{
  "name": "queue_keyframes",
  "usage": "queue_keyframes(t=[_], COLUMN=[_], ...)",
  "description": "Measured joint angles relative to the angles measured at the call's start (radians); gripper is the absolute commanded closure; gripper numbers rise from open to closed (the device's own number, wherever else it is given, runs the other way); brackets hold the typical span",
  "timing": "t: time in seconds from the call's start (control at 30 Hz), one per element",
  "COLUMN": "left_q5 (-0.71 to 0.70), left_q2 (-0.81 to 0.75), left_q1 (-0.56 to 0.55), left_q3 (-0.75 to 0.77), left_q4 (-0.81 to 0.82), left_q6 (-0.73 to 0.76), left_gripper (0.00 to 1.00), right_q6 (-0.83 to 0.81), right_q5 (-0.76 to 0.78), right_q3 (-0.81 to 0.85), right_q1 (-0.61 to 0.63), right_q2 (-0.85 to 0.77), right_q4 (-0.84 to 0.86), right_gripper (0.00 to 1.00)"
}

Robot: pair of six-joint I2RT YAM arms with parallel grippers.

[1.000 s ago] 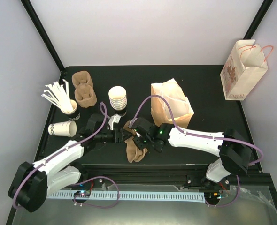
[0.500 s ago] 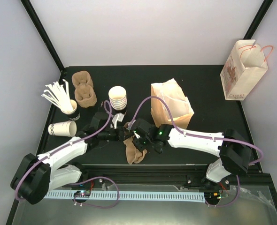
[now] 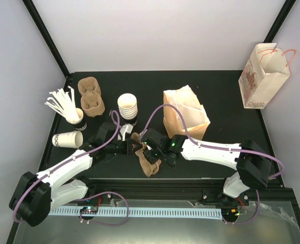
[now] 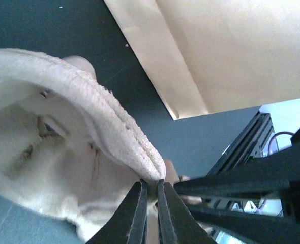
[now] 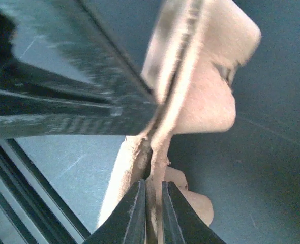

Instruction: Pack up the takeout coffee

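Both left end effector [image 4: 151, 184] and right end effector [image 5: 151, 186] tight on carrier [image 3: 149, 165]; white dark-banded cups [image 3: 127, 107].

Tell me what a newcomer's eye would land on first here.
First comes the meeting of the two arms at the near middle of the table. There the left gripper and the right gripper are both pinched shut on the rim of one brown pulp cup carrier. Behind it sit a stack of white cups and a brown paper bag standing open, and a printed white bag stands at the far right.
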Motion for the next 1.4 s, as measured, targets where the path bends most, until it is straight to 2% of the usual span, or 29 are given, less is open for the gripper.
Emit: queue_keyframes(t=[0.43, 0.83, 1.0, 1.07, 1.17, 1.2, 1.4], left_q5=[-0.064, -0.199, -0.237, -0.242, -0.243, -0.236, -0.111], left_q2=[-0.211, -0.306, -0.333, -0.332, -0.325, -0.322, -0.278], left_q1=[0.000, 0.000, 0.000, 0.000, 0.000, 0.000, 0.000], left_q3=[0.006, 0.108, 0.137, 0.137, 0.137, 0.135, 0.042], left_q4=[-0.251, -0.488, -0.524, -0.535, -0.542, -0.537, -0.324], left_q6=[0.051, 0.062, 0.061, 0.060, 0.057, 0.061, 0.008], left_gripper=[0.93, 0.93, 0.93, 0.85, 0.61, 0.57, 0.55], right_q6=[0.093, 0.098, 0.097, 0.097, 0.096, 0.093, 0.089], right_q5=[0.098, 0.126, 0.126, 0.126, 0.124, 0.124, 0.110], right_q3=[-0.005, -0.007, -0.014, -0.015, -0.016, -0.018, -0.027], right_q1=[-0.046, -0.047, -0.047, -0.047, -0.047, -0.047, -0.047], right_q2=[0.005, 0.005, 0.005, 0.005, 0.005, 0.005, -0.001], right_q4=[-0.043, -0.054, -0.050, -0.050, -0.048, -0.048, -0.035], right_gripper=[0.88, 0.87, 0.87, 0.87, 0.83, 0.83, 0.81])
